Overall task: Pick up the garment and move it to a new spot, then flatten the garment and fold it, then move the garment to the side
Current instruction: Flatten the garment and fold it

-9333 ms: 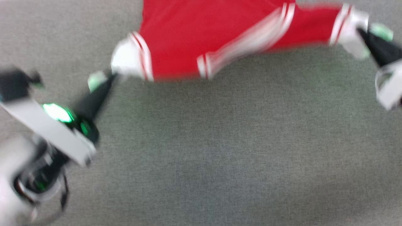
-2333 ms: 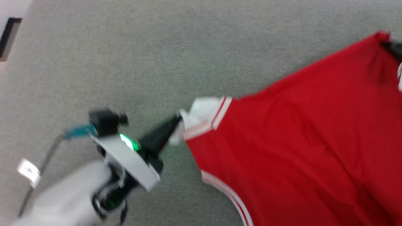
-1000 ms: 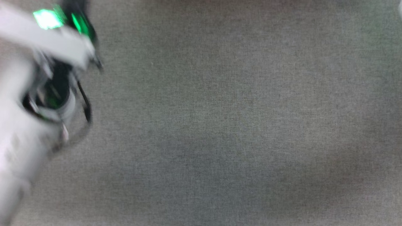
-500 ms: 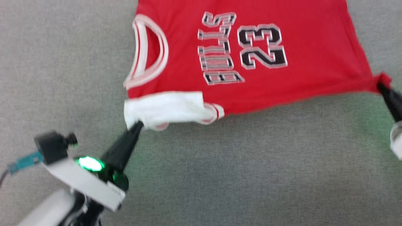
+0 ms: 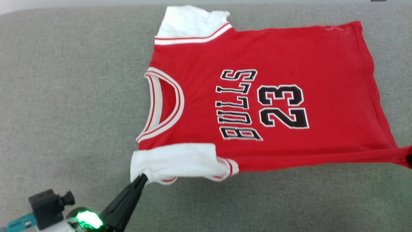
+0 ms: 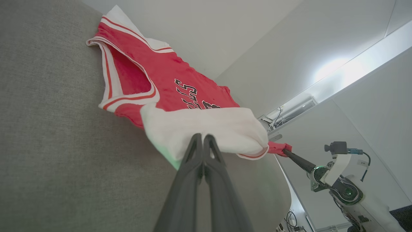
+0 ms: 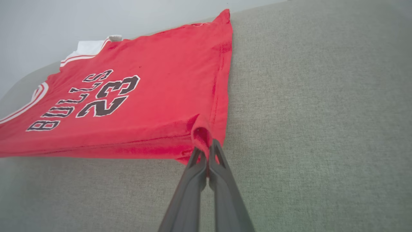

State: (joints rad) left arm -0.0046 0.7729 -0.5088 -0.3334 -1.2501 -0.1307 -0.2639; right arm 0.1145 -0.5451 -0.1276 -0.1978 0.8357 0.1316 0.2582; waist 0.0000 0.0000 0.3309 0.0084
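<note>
Both jaws pinch the garment [image 5: 257,96] — left at sleeve [image 5: 173,159]; right at hem [image 5: 400,155].

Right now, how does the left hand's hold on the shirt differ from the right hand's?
The left hand pinches the white sleeve at the collar end; the right hand pinches a red hem corner at the bottom end. The left hand's cloth bunches loosely, while the right hand's is drawn to a tight point. Both are shut on the shirt, stretching its near edge between them.
</note>
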